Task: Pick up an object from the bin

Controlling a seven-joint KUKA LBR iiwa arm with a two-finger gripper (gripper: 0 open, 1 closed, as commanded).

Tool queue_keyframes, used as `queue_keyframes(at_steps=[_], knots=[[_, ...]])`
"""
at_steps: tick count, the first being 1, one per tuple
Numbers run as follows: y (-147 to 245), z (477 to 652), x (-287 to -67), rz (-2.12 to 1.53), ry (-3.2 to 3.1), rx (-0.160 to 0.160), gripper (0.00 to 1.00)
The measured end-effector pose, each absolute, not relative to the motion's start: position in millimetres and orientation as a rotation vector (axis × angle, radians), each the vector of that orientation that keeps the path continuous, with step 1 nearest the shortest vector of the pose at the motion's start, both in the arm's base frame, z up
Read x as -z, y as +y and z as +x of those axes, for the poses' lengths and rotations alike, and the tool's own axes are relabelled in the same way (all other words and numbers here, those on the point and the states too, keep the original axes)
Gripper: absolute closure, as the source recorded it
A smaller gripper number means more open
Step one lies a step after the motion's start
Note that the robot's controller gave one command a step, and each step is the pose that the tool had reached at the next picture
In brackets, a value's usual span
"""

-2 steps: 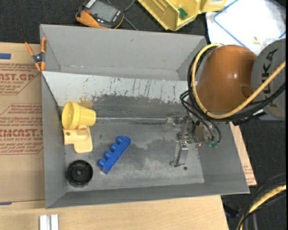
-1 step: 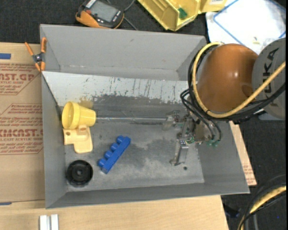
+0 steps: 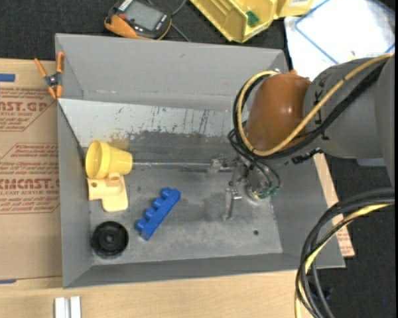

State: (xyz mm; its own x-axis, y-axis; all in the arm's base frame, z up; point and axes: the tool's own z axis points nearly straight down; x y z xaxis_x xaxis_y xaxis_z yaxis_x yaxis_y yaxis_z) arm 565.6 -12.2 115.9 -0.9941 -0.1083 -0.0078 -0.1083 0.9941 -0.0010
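Note:
My gripper (image 3: 224, 187) hangs low over the bin floor, right of centre, under the arm's wrist. Its two thin metal fingers stand apart, open, with nothing between them. Nearest to it, to its left, lies a blue ridged block (image 3: 157, 212), slanted on the floor and clear of the fingers.
Against the left wall rests a yellow plastic piece with a cone-shaped cup on a flat base (image 3: 107, 174). In the front left corner sits a black round cap (image 3: 109, 238). The arm and its cables cover the bin's right side.

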Motion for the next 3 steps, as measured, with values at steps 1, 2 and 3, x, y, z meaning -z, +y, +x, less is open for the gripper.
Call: queue_keyframes(at_steps=[1,2,3], knots=[[4,567.9,-144,-0.483,3.099,0.0,0.0],[-4,572.6,-107,0.211,3.127,-0.002,0.0],[106,583.1,-82,-0.763,3.036,0.004,0.0]])
